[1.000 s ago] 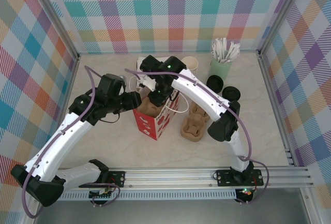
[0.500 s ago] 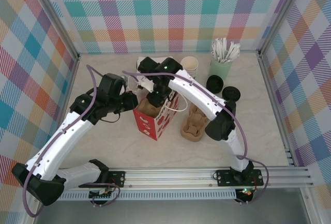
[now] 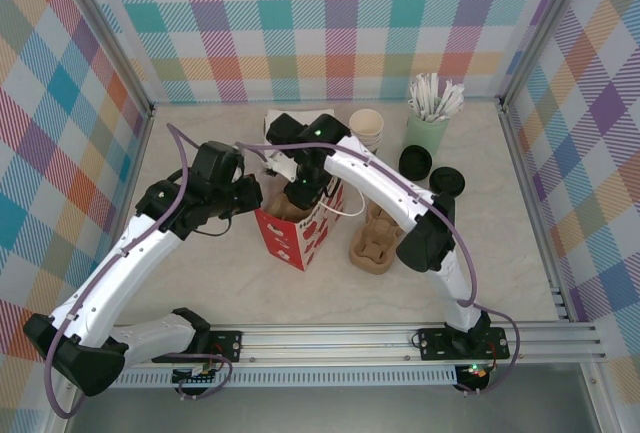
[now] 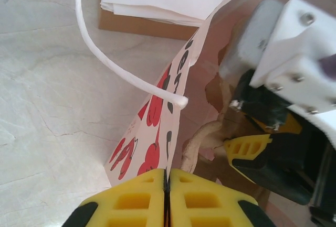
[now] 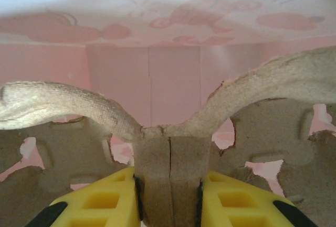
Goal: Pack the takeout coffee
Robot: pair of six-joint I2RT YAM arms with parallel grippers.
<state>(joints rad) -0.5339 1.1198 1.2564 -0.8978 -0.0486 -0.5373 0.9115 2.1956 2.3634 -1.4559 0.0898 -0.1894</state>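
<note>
L pincer [image 4: 165,180] is clamped shut on the left rim of the red-and-white paper bag [image 3: 300,238] at mid-table, w/ the paper edge caught between the yellow pads [image 4: 134,201]. R pincer [image 5: 169,181] is seen inside the bag, closed on the centre ridge of a brown moulded-pulp cup carrier [image 5: 170,153]. A 2nd pulp carrier [image 3: 372,243] is set on the table [image 3: 520,253] just right of the bag. The takeout coffee appears to be the black-lidded item [image 3: 415,161] farther right, near a pale green cup of white sticks [image 3: 428,128]. Its green body can't be made out from above.
</note>
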